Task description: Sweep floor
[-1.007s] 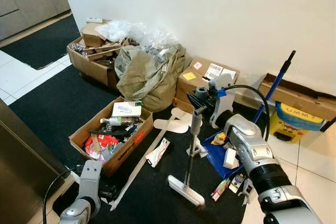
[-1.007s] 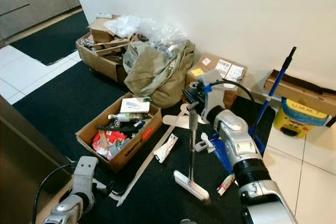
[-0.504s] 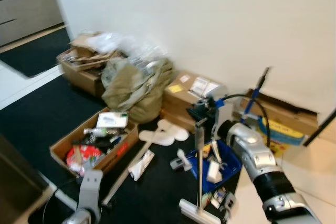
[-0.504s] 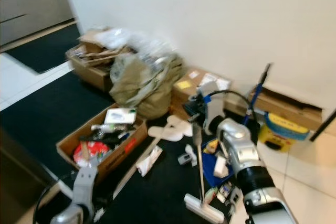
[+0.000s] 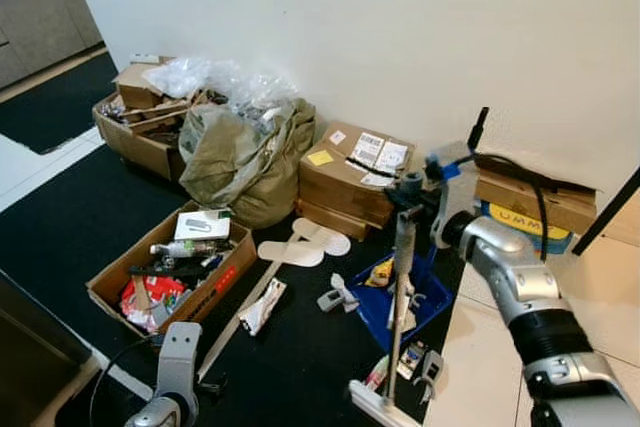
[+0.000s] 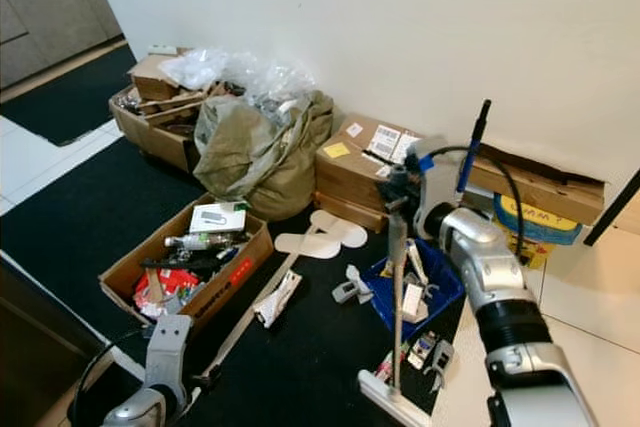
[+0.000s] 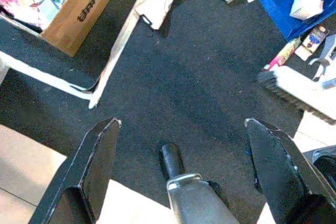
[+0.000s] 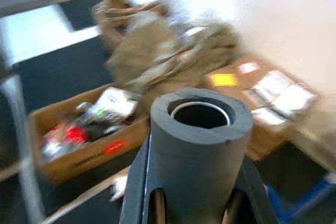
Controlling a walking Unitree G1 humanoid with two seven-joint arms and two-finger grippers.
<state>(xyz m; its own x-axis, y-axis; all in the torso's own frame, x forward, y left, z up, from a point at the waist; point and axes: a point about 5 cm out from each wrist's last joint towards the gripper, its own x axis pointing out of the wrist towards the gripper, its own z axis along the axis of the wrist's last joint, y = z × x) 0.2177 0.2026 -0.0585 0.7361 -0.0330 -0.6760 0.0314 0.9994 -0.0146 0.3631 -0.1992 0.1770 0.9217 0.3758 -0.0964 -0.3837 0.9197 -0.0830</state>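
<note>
one broom (image 5: 400, 292) in right gripper (image 5: 413, 190)

Olive fabric sack (image 5: 245, 152) against wall, between open cardboard box of clutter (image 5: 140, 117) on left and labelled cardboard carton (image 5: 352, 172) on right. Low open cardboard box (image 5: 165, 282) in front. Blue dustpan (image 5: 400, 297) right of it, grey-handled broom (image 5: 398, 327) upright before dustpan.

I am seeing an open cardboard box (image 5: 165, 277) of clutter lying near left on the black mat (image 5: 90, 217), an olive sack (image 5: 245, 152) slumping against the far wall (image 5: 400, 27).
</note>
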